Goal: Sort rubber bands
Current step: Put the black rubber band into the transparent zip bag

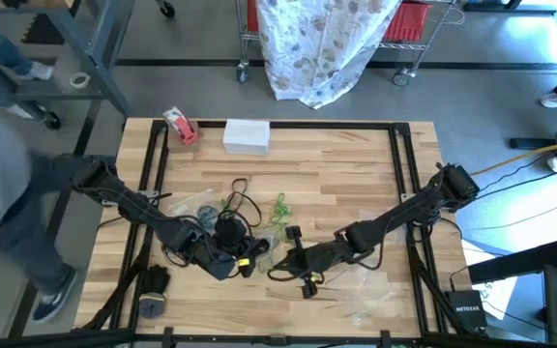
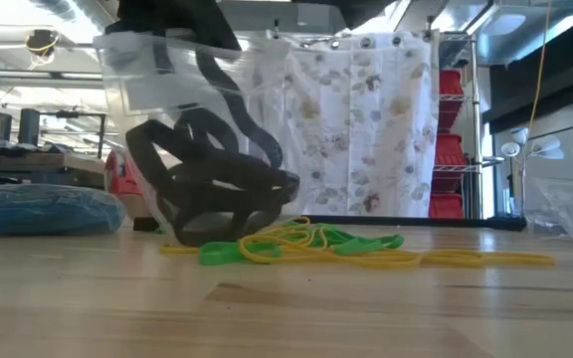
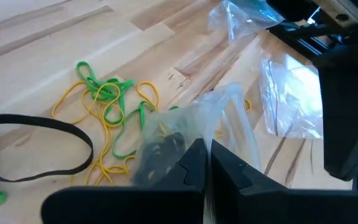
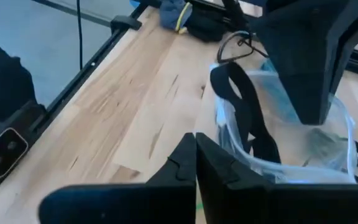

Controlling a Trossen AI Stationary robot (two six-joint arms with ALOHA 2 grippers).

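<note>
My left gripper [image 3: 207,155] is shut on a clear plastic bag [image 2: 167,119] that holds black rubber bands [image 2: 217,184]. It stands near the table's front middle [image 1: 230,261]. My right gripper [image 4: 195,155] is shut just to the right of the bag [image 4: 291,149], fingers aimed at the bag's rim, with nothing showing between them. Yellow and green rubber bands [image 2: 306,244] lie loose on the wood beside the bag, and they also show in a tangle [image 3: 107,106]. One more black band [image 3: 48,146] lies flat on the table. My left gripper pinches the clear bag's upper edge [image 3: 215,121] between its two fingers, coming slanting down from the table's left. The bag hangs below the fingers with its mouth up. Its lower end [image 2: 202,237] reaches the tabletop. Whether my right gripper touches the bag's rim [image 4: 224,134], I cannot tell.
Another clear bag [image 1: 366,290] lies near the front right. A white box [image 1: 247,135] and a red-and-white tape roll [image 1: 180,126] sit at the far edge. Dark items [image 1: 151,285] lie at the front left. Black frame rails [image 1: 158,164] run along both table sides.
</note>
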